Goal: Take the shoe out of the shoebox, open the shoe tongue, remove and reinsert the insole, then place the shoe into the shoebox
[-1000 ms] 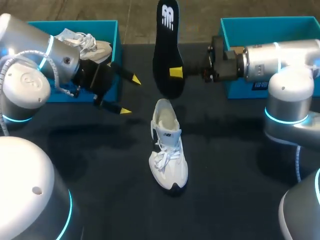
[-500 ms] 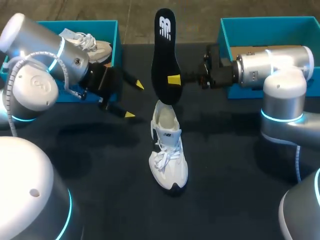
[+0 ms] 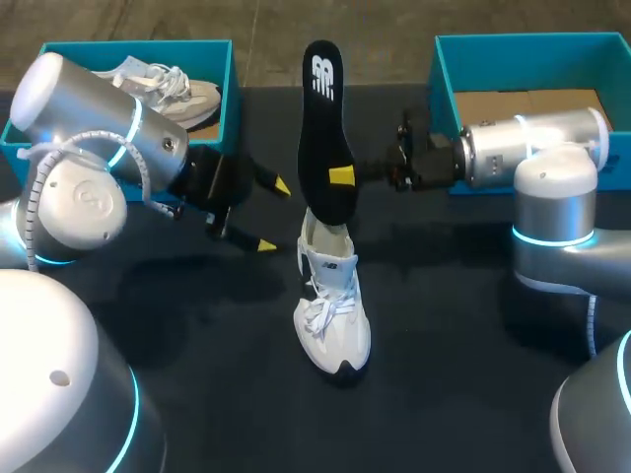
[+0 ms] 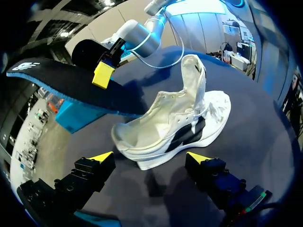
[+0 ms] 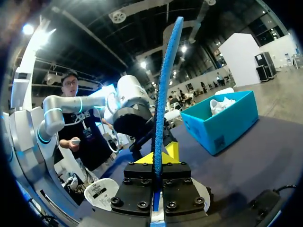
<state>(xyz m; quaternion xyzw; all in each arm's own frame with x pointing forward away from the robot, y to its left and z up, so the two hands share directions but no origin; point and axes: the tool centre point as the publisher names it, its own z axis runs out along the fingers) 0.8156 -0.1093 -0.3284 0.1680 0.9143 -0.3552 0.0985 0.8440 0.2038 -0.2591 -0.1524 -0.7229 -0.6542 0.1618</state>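
A white shoe (image 3: 331,301) lies on the black table at the middle, toe toward the near edge. My right gripper (image 3: 342,175) is shut on a black insole (image 3: 322,128) and holds it upright on edge, its lower end at the shoe's heel opening. In the right wrist view the insole's blue edge (image 5: 165,80) rises from between the shut fingers (image 5: 158,158). My left gripper (image 3: 273,216) stands open just left of the shoe's heel. In the left wrist view the shoe (image 4: 175,127) lies just ahead of its open fingers (image 4: 150,157), with the insole (image 4: 71,87) above the shoe's opening.
A teal shoebox (image 3: 225,94) at the back left holds a second white shoe (image 3: 170,85). Another teal shoebox (image 3: 446,74) at the back right shows a bare cardboard bottom. Open tabletop lies to both sides of the shoe and toward the near edge.
The right arm has lowered the insole until its lower end meets the shoe's opening. The left arm has moved its open gripper down and right, closer to the shoe's heel.
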